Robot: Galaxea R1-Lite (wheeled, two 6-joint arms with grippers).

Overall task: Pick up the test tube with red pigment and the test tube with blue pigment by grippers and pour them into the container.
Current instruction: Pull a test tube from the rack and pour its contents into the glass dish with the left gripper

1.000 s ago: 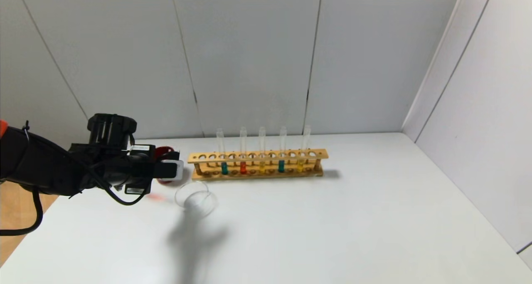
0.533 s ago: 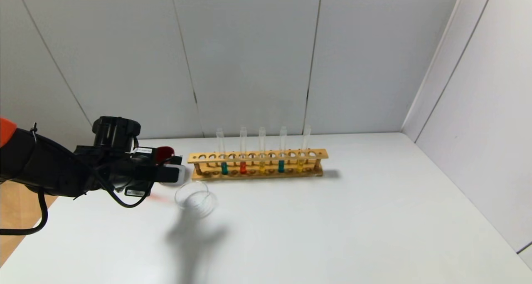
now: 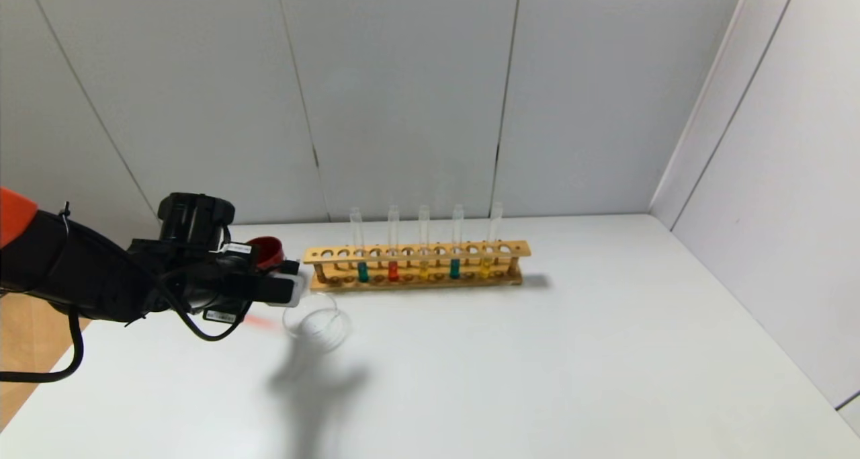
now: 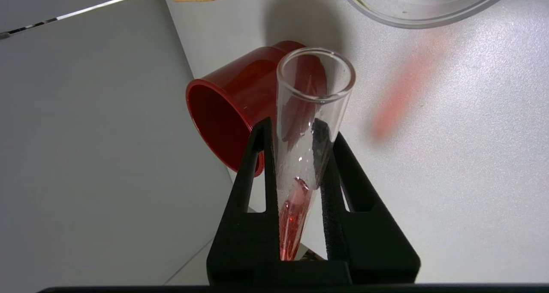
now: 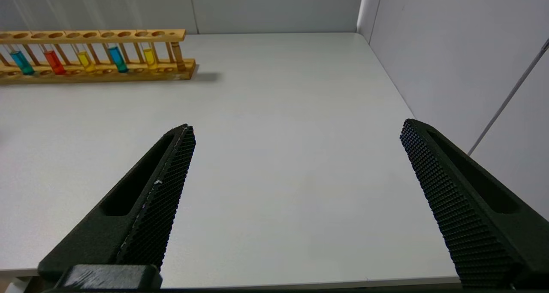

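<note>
The left gripper (image 4: 296, 155) has its jaws clamped high on the test tube with red pigment (image 4: 306, 125), just beside the container (image 3: 316, 321). The glass is light, slippery and fragile, so a gentle hold near the open end seems best.

The right gripper (image 5: 296, 190) hangs over the worktop (image 5: 274, 113), jaws wide apart.

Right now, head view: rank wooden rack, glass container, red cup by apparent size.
1. Wooden rack, clearly largest.
2. Glass container.
3. Red cup, but the left gripper hides part, so these two are unsure.
</note>
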